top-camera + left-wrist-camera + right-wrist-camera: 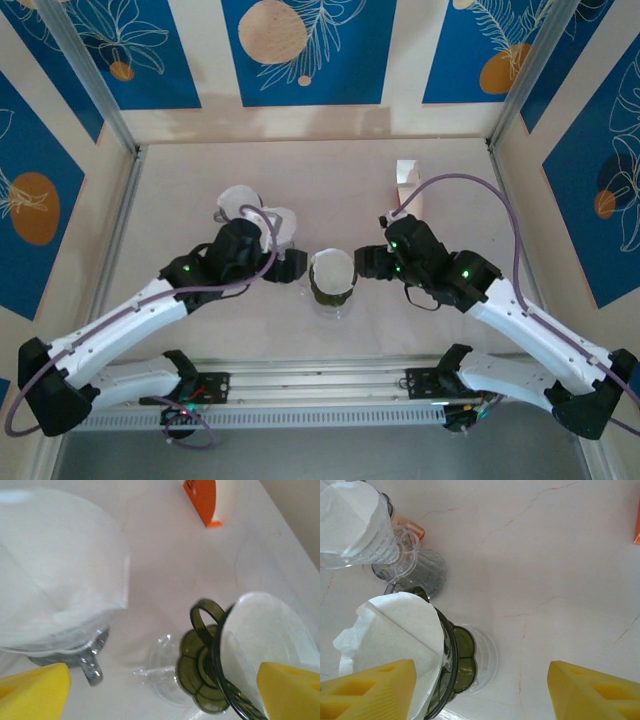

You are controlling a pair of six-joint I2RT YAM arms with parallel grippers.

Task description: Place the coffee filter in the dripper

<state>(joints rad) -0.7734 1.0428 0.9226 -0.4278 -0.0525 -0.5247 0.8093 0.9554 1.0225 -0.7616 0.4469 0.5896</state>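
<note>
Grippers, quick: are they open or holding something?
Left gripper: open, holding nothing.
Right gripper: open, holding nothing.

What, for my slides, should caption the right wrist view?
Paper filter seated in the green dripper, open right gripper close by.

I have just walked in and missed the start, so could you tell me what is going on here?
Two arms flank a green dripper on the table. A white paper filter sits inside it. The left end effector and the right end effector are open and hold nothing, one on each side of the dripper. Clear drippers with filters stand by the left arm.
</note>
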